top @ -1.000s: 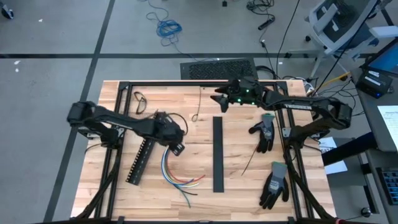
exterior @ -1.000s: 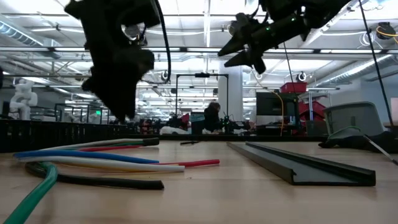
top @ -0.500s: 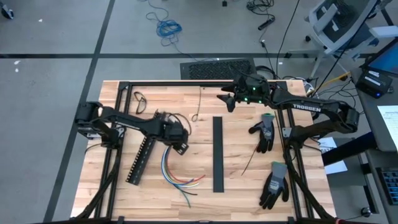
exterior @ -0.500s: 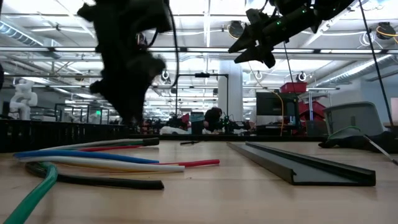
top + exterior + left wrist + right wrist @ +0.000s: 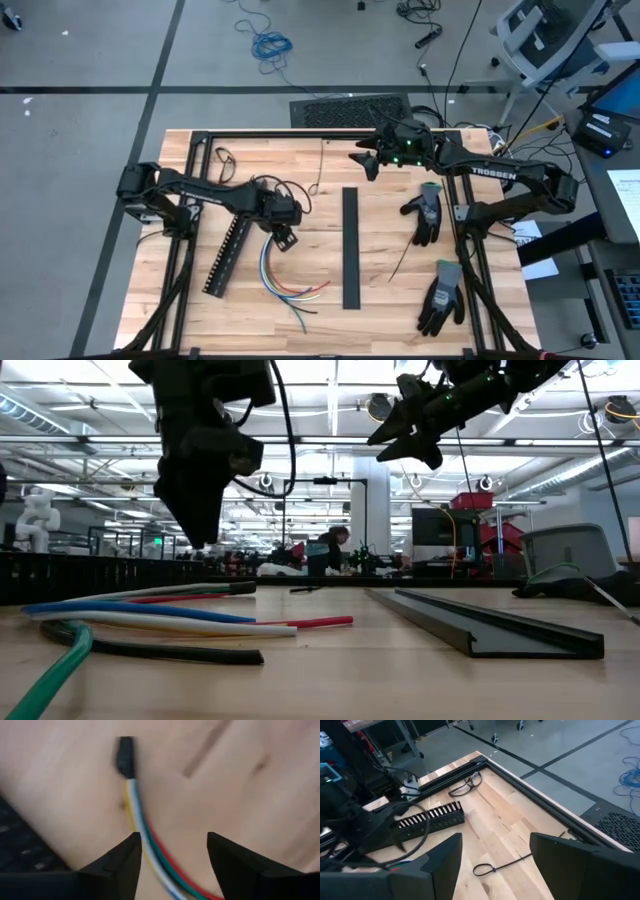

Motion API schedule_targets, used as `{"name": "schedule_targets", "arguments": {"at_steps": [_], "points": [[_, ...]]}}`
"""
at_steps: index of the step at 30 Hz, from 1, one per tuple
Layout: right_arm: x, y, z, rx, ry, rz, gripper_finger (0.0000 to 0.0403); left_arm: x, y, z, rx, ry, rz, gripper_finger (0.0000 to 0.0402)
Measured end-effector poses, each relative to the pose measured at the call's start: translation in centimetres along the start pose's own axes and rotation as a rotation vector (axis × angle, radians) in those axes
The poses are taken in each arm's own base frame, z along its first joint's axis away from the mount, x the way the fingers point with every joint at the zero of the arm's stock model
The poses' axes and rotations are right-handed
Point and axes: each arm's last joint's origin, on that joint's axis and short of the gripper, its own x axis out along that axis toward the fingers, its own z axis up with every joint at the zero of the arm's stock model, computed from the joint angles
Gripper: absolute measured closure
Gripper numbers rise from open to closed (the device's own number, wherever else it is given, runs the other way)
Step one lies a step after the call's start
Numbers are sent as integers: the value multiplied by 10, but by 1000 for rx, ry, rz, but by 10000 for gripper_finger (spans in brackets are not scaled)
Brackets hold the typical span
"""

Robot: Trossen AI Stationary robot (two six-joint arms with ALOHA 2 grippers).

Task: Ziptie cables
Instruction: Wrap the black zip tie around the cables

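Cables flat on table, between open left end effector fingers.

The left wrist view is blurred; there the cables run out past the picture's edge, and in the low view their green wire is cut off too

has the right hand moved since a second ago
Yes. In the high view the right hand has shifted toward the table's right side, judged against the long black channel strip on the table.
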Motion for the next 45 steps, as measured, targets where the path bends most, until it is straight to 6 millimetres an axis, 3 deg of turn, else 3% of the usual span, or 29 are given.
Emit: {"name": "schedule_targets", "arguments": {"at_steps": [5,12,21,33,38,44,45], "points": [[0,-1,0,1,1,-2,177,13,17,-5,-90,31,91,152],[0,-1,-1,2,10,-4,177,23,21,-10,-234,61,68,138],[0,-1,-1,3,13,-6,177,33,15,-14,-296,41,36,138],[0,-1,-1,3,15,-7,177,76,-9,-30,-383,111,135,141],[0,-1,-1,3,15,-6,177,80,-18,-38,-419,88,165,202],[0,-1,-1,3,14,-6,177,81,-27,-47,-370,58,179,369],[0,-1,-1,2,14,-6,177,81,-27,-47,-361,59,180,381]]}}
